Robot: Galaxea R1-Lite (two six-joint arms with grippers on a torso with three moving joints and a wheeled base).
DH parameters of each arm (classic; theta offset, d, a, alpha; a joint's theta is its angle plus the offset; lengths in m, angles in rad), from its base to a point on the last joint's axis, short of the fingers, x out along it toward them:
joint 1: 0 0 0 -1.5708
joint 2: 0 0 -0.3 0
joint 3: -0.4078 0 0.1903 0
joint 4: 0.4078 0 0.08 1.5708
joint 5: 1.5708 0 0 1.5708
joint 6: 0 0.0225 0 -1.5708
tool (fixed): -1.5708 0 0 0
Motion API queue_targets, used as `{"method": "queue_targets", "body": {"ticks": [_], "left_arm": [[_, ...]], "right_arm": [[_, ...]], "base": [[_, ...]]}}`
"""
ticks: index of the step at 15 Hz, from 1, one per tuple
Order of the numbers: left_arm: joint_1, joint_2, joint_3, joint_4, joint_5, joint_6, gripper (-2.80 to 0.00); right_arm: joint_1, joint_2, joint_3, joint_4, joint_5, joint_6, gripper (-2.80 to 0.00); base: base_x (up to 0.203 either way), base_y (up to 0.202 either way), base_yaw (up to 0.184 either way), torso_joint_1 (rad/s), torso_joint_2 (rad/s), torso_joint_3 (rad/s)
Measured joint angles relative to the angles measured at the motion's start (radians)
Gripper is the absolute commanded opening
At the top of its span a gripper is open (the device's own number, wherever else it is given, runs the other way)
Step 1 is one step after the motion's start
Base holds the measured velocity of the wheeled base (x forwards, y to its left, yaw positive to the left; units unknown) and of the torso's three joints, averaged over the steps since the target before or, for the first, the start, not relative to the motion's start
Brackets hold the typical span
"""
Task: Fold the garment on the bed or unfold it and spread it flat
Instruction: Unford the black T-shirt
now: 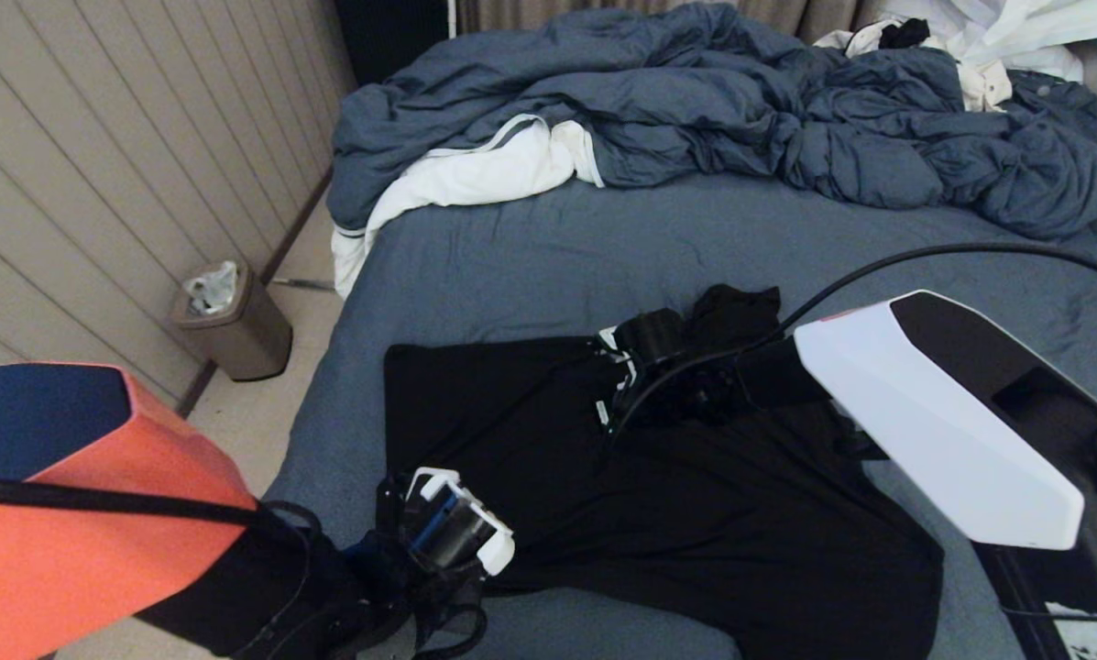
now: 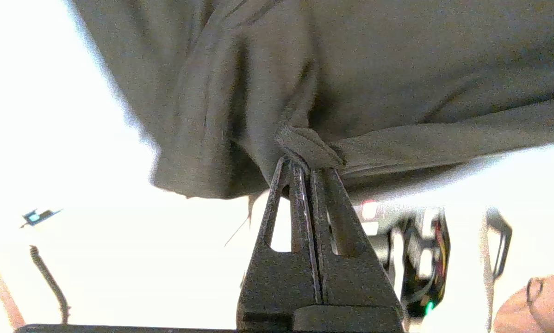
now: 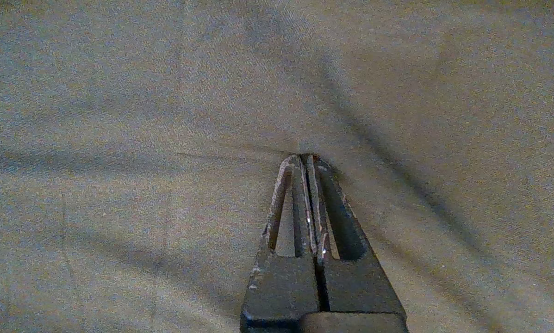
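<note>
Garment (image 1: 695,495), thin black jersey, has its hem pinched by left gripper (image 2: 308,159).

The garment (image 1: 695,495) is lying spread on the bed (image 1: 511,266); the left gripper (image 1: 420,536) is meeting its near-left edge, the right gripper (image 1: 644,380) pressing its upper middle.

Garment (image 1: 695,513): black short-sleeved T-shirt, thin fabric, spread mostly flat on near half of bed, no print visible. Left edge straight; near-left hem corner bunched and lifted off sheet. Far edge rumpled into small raised heap near middle. Diagonal creases across body; near-right part runs toward bed's near edge.

Bed (image 1: 511,266): wide, slate-blue sheet, smooth in middle; rumpled blue duvet with white lining heaped along far side.
</note>
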Motion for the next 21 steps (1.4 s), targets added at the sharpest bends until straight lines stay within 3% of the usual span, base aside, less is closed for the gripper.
{"method": "queue_targets", "body": {"ticks": [4,6,7,17,19,21], "left_arm": [[-0.175,-0.098,0.139,0.003,0.023,-0.057,-2.80],[-0.204,-0.094,0.154,-0.003,0.026,-0.071,-2.80],[-0.211,-0.089,0.155,-0.005,0.026,-0.071,0.00],[-0.272,-0.131,0.146,-0.028,0.052,-0.050,0.00],[-0.236,-0.145,0.114,-0.026,0.076,-0.041,0.00],[-0.134,-0.149,0.046,-0.025,0.066,-0.022,0.00]], "right_arm": [[-0.001,0.000,0.000,0.000,0.000,0.000,-2.80],[-0.001,0.002,0.000,0.001,0.000,0.000,-2.80],[-0.001,0.003,0.000,0.001,0.000,-0.001,-2.80],[-0.010,0.011,-0.009,0.000,0.000,-0.002,-2.80],[-0.022,0.006,-0.021,0.002,0.001,0.001,-2.80],[-0.053,-0.009,-0.049,0.005,0.001,0.013,-2.80]], "base": [[0.000,0.000,0.000,0.000,0.00,0.000],[0.000,0.000,0.000,0.000,0.00,0.000],[0.000,0.000,0.000,0.000,0.00,0.000],[0.000,0.000,0.000,0.000,0.00,0.000],[0.000,0.000,0.000,0.000,0.00,0.000],[0.000,0.000,0.000,0.000,0.00,0.000]]}}
